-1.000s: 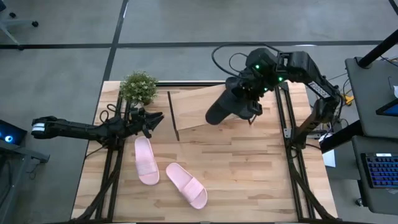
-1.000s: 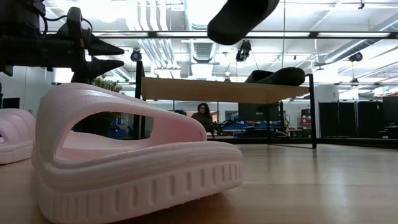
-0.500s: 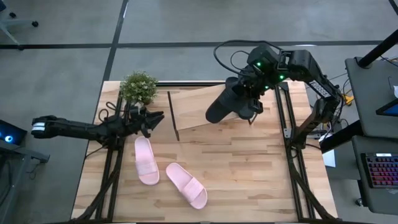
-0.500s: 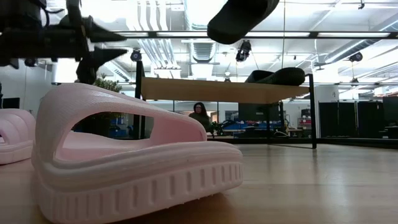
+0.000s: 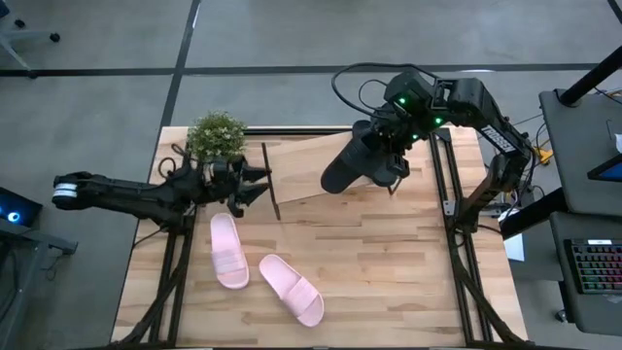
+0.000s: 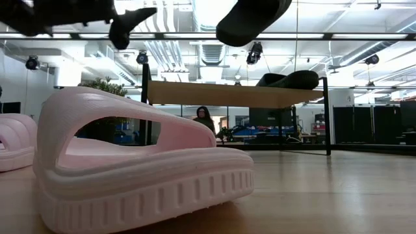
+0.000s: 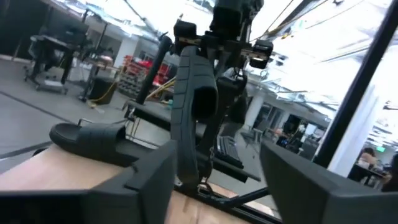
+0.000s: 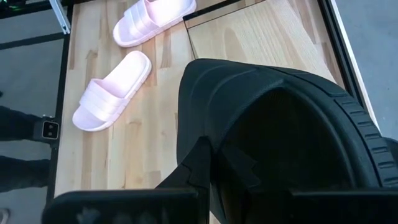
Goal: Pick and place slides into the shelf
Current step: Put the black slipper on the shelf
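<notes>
My right gripper [image 5: 394, 146] is shut on a black slide [image 5: 352, 163], held in the air over the shelf [image 5: 301, 173], a slanted light wood board on a black rod frame. A second black slide [image 6: 289, 79] rests sole-down on the shelf's board. Two pale pink slides [image 5: 228, 250] [image 5: 292, 289] lie sole-down on the table in front of the shelf. My left gripper [image 5: 260, 183] hovers open by the shelf's left end, above the table, with nothing between its fingers. My right gripper holds the black slide by its upper end [image 7: 189, 53], coming at it from above and slanting down. The slide's own body hides the exact place of contact. The slide hangs tilted below the fingers, its lower end [image 5: 335, 181] clear of the shelf board.
A small potted plant [image 5: 216, 134] stands at the table's far left corner, just behind my left gripper. Black frame rails run along the table's left [image 5: 170, 282] and right [image 5: 457, 253] sides. Bare wood lies to the right of the pink slides.
My left gripper has risen, tipped its fingers upward and moved toward the table's right edge, nearer the shelf's left end; its fingers stand wider apart than before. My right gripper and the black slide have kept still.
</notes>
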Tool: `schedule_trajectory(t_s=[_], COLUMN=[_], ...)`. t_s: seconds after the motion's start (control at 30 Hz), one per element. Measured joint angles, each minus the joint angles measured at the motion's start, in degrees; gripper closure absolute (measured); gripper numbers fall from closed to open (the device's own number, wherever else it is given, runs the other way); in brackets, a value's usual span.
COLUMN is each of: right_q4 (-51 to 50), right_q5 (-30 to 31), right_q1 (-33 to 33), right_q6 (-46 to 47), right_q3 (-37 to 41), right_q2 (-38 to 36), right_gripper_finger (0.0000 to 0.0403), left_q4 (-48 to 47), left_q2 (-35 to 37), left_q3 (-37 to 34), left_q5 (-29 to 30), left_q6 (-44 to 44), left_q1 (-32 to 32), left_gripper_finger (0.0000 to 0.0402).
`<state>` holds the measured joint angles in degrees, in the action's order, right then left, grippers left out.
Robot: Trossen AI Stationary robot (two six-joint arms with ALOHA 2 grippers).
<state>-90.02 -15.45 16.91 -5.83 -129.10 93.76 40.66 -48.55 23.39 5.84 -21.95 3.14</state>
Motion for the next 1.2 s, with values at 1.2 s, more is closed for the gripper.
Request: schedule_trajectory(t_s=[1.2], right_q4=[0.0], right_q5=[-6.0], right_q1=[-0.8], right_q6=[-0.3], right_q3=[0.0], right_q2=[0.1], right_gripper_finger=[0.0394], left_q4=[-14.2], left_q2=[-30.3], left_q3=[26.6], left_q5=[-9.0], left_q6=[4.4], left_q1=[0.5], left_gripper_finger=[0.0104])
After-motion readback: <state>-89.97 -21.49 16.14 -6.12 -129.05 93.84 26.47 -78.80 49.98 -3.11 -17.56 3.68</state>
